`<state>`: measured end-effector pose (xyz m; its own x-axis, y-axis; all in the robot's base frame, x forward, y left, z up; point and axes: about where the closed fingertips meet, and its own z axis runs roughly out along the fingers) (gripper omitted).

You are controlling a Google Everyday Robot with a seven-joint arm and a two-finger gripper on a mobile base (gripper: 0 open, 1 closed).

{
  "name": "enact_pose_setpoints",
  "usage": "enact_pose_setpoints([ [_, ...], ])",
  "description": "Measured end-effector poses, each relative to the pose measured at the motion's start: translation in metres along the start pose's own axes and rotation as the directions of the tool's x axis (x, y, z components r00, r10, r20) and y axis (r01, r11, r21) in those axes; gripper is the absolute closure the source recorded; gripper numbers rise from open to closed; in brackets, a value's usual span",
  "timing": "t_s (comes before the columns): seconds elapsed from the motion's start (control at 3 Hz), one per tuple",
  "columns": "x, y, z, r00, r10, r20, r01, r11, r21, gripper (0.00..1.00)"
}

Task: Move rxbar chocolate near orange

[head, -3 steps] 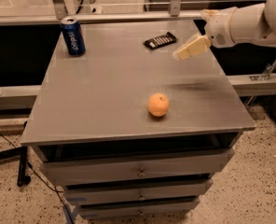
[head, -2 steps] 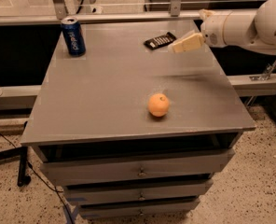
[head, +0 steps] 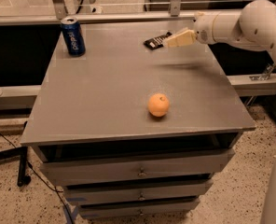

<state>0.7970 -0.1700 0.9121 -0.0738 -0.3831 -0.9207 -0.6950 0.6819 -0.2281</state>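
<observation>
The rxbar chocolate is a flat black wrapper lying near the back of the grey cabinet top, right of centre. The orange sits near the front, right of centre, well apart from the bar. My gripper reaches in from the right on a white arm, its cream fingers pointing left and hovering well above the cabinet top, in front of the right end of the bar, which they partly cover.
A blue soda can stands upright at the back left corner. A metal rail runs behind the cabinet. Drawers sit below the front edge. Speckled floor surrounds the cabinet.
My gripper has moved left and slightly toward the back, from right of the bar to in front of its right end. The bar, orange and can have not moved.
</observation>
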Motion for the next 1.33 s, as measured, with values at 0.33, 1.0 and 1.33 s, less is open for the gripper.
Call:
enact_pose_setpoints([
  [0.33,0.016,0.002,0.021,0.999,0.039,-0.038,-0.041,0.9983,-0.042,0.00],
  [1.0,0.041,0.007,0.050,0.996,0.088,-0.026,-0.090,0.9873,-0.131,0.00],
  [1.33,0.048,0.008,0.061,0.996,0.087,-0.020,-0.089,0.9827,-0.162,0.00],
])
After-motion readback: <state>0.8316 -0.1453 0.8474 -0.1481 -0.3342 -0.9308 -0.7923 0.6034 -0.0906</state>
